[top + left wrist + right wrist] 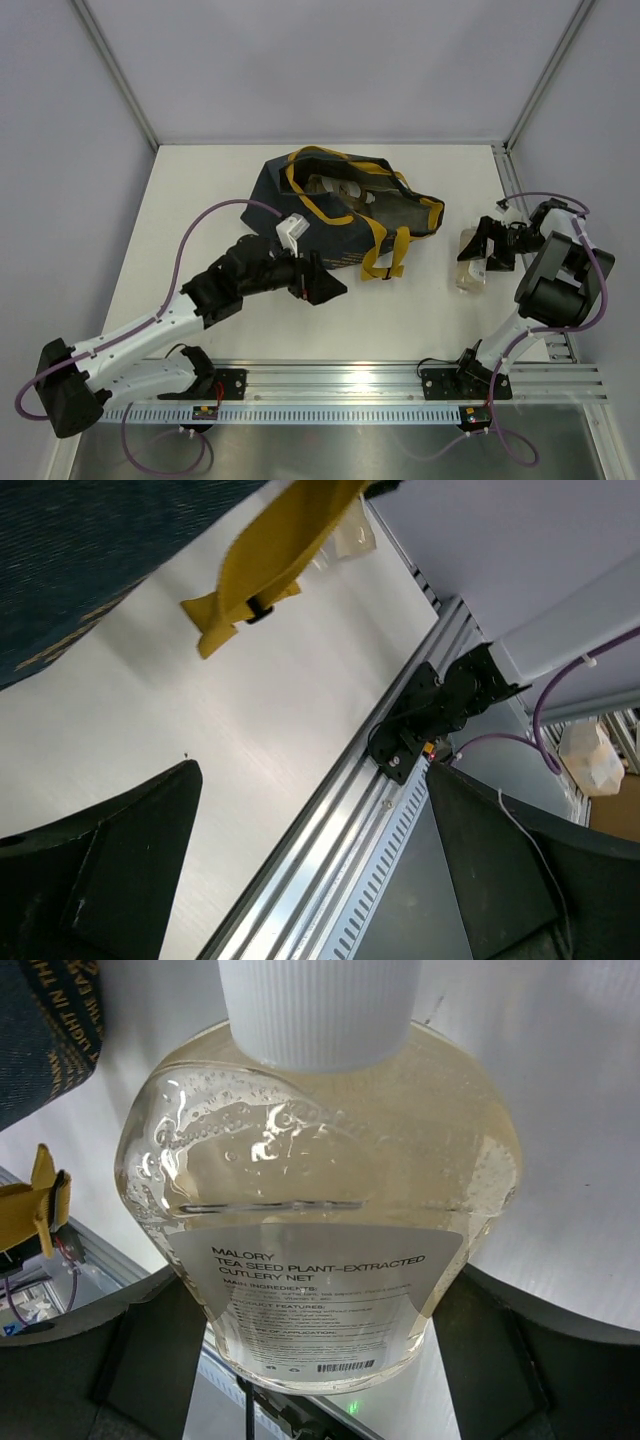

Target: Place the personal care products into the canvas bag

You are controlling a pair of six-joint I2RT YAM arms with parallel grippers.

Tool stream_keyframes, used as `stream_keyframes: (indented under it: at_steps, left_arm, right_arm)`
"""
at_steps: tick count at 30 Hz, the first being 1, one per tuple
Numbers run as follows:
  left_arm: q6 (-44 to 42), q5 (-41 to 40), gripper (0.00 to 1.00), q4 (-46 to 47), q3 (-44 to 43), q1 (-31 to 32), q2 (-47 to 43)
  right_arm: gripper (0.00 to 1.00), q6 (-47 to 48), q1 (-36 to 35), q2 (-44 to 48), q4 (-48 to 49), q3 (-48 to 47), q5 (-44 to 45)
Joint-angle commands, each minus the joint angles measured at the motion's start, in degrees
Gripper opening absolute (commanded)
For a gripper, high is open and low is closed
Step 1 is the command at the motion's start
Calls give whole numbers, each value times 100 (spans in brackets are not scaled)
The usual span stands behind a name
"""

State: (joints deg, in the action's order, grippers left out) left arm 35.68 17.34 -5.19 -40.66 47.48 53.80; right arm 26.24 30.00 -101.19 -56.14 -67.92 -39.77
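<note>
The navy canvas bag (340,205) with mustard straps lies open at the table's middle; pale pouches (335,188) show inside its mouth. No dark red pouch is visible. My right gripper (488,246) is closed on the sides of a pale yellow bottle (470,265) with a white cap, right of the bag. In the right wrist view the bottle (320,1210) fills the frame, with my fingers (150,1360) against its lower sides. My left gripper (322,286) is open and empty at the bag's near edge. In the left wrist view it (310,860) hangs over bare table.
An aluminium rail (350,385) runs along the near table edge and shows in the left wrist view (360,810). A bag strap (270,560) hangs in front of the left gripper. Grey walls enclose the table on three sides.
</note>
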Motion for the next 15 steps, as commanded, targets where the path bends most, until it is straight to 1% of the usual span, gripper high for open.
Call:
stream_keyframes:
  at_steps: [1, 6, 9, 15]
  left_arm:
    - [-290, -249, 99, 484, -407, 287, 376]
    - [-220, -302, 99, 712, -346, 428, 535]
    - [-263, -416, 99, 669, -319, 428, 447]
    - [-421, -627, 99, 397, -363, 428, 228]
  right_arm:
    - [0, 372, 15, 433, -424, -327, -865]
    - [0, 479, 15, 696, -582, -327, -1085]
    - [0, 487, 15, 907, -766, -406, -1278]
    - [0, 523, 15, 1382, -1373, -862, -1762]
